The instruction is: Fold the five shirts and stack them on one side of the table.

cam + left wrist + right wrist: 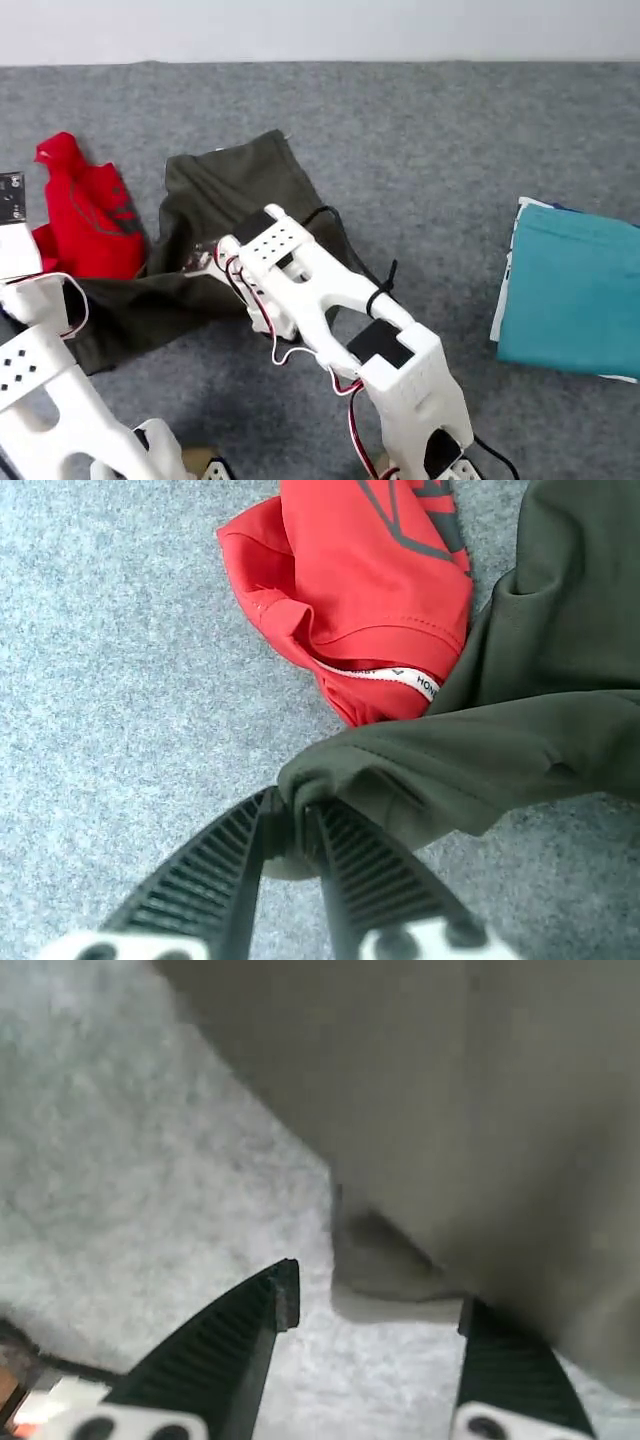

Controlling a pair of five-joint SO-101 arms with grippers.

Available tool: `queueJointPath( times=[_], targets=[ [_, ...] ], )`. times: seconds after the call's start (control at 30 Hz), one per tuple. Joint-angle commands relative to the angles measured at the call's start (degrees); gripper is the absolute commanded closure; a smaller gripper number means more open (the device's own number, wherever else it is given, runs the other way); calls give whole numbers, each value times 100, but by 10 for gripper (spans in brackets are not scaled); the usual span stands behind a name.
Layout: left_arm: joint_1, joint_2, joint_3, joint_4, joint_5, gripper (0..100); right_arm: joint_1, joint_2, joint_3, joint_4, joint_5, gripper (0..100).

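Olive-green shirt (225, 195) lies crumpled on the grey table (420, 130), touching the red shirt (90, 215) — my left end effector (295, 815) is pinching a fold at its edge. My right end effector (378, 1298) stands spread over another edge of it. The folded teal shirt (575, 290) lies well apart.

Grey felt tabletop (450, 150), pale wall (320, 30)

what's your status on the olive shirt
Left gripper shut on olive shirt edge. Right gripper open at another edge. Red shirt crumpled against it.
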Motion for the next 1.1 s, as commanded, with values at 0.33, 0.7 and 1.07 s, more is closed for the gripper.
queueJointPath(
  times=[0.33, 0.7, 1.07],
  targets=[
    [-26, -123, -22, -105, 26, 994, 224, 901, -88, -154, -18, 764],
    [9, -123, -22, -97, 44, 994, 637, 892, -1345, 1112, 413, 988],
    [993, -123, -1270, 510, 53, 994, 2088, -2167, -1732, 1103, 1152, 988]
  ],
)
